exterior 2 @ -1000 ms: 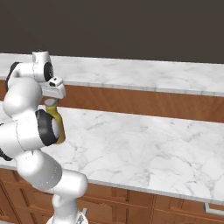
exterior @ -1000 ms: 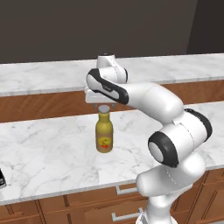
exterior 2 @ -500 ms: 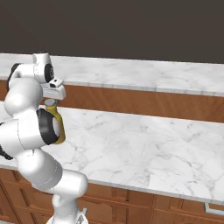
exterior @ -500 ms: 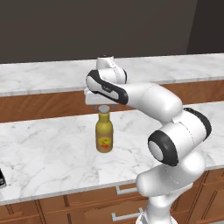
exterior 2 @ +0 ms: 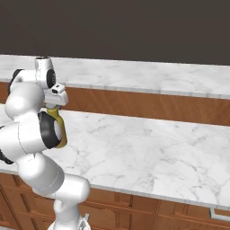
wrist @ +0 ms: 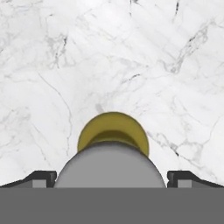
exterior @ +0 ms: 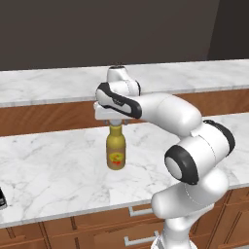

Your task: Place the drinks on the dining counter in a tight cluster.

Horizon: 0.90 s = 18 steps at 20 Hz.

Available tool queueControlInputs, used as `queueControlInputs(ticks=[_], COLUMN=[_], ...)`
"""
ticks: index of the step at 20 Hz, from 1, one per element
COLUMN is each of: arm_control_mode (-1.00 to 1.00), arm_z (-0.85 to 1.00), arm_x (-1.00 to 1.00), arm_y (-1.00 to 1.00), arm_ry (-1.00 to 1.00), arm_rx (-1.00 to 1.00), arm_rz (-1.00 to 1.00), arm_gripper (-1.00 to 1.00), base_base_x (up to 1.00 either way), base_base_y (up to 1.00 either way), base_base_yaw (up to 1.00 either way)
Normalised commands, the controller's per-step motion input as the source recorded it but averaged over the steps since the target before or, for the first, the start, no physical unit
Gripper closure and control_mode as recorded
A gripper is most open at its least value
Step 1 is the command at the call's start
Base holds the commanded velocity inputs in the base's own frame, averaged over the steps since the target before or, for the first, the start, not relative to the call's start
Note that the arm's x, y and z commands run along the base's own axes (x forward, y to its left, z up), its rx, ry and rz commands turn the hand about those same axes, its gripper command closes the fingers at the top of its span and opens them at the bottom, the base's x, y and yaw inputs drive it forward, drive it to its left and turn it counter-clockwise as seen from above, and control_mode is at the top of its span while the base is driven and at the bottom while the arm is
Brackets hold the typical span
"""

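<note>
A tall mustard-yellow bottle [exterior: 116, 153] with a red-yellow label stands upright on the near marble top [exterior: 53, 170], over drawers with silver handles. My gripper [exterior: 115, 121] hangs straight above it, open, its fingers on either side of the neck without touching. In the hand view the grey cap [wrist: 110, 168] sits between the two fingertips [wrist: 41, 177], with the yellow shoulder [wrist: 113, 127] below it. From the right the arm hides most of the bottle [exterior 2: 61, 131] under the gripper [exterior 2: 55, 104]. The dining counter [exterior: 48, 85] runs behind, a marble slab over brown panels [exterior 2: 157, 76].
A small dark thing [exterior: 2, 197] is cut off by the left edge on the near top. Brown drawers with silver handles [exterior: 141, 211] front the near counter. A dark wall stands behind the dining counter.
The hand has come down a little over the bottle, so its cap now sits between the fingers. The bottle has not moved and the jaws stay open.
</note>
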Motion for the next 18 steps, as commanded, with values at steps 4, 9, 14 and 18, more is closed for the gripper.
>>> queueControlInputs(ticks=[4, 9, 14, 18], arm_control_mode=[-1.00, -1.00, -1.00, -1.00], arm_z=[-0.07, -0.09, -0.04, 0.00], arm_x=[-0.01, -0.05, -0.10, 0.00], arm_y=[0.00, 0.00, 0.00, 0.00], arm_ry=[0.00, 0.00, 0.00, 0.00], arm_rx=[0.00, 0.00, 0.00, 0.00], arm_rz=[0.00, 0.00, 0.00, 0.00], arm_gripper=[-1.00, -1.00, -1.00, -1.00], base_base_x=[0.00, 0.00, 0.00, 0.00], base_base_y=[0.00, 0.00, 0.00, 0.00], base_base_yaw=[0.00, 0.00, 0.00, 0.00])
